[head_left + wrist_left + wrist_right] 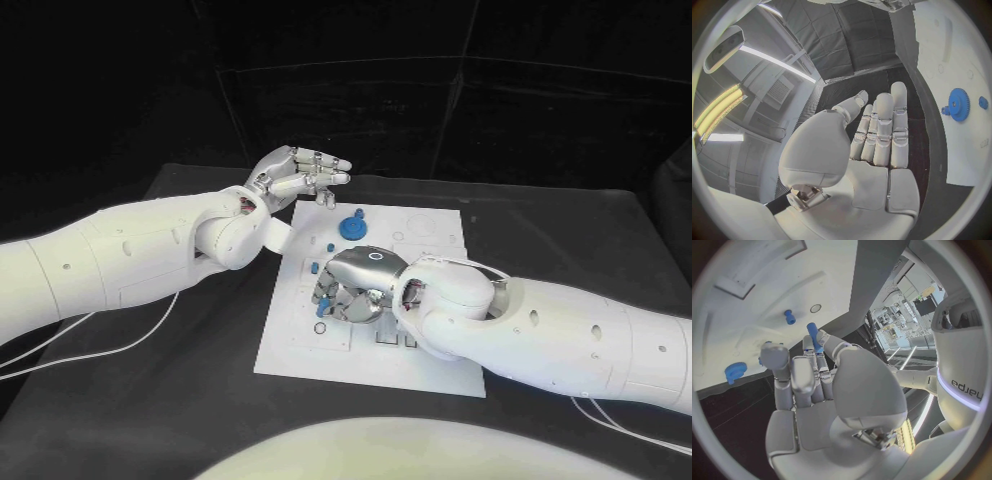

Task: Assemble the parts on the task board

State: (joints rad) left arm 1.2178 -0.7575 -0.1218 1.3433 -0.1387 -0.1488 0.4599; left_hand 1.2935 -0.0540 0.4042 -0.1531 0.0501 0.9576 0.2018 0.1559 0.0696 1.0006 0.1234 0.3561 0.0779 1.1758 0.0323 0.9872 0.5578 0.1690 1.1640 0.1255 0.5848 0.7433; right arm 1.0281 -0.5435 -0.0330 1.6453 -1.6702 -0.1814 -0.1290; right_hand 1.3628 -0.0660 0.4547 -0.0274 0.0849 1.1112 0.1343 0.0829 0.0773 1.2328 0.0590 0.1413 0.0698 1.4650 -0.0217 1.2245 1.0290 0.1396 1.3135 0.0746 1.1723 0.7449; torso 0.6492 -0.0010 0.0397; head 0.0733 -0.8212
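The white task board lies in the middle of the black table. A blue gear stands near its far edge, and the left wrist view shows this gear with a small blue part beside it. My left hand hovers over the board's far left corner with its fingers straight and together, holding nothing. My right hand is low over the board's middle. It pinches a blue peg between thumb and fingertips. A small blue part lies left of it.
A small dark ring sits on the board's left side. The right wrist view shows another blue peg standing in the board and the gear farther off. Bare black table surrounds the board.
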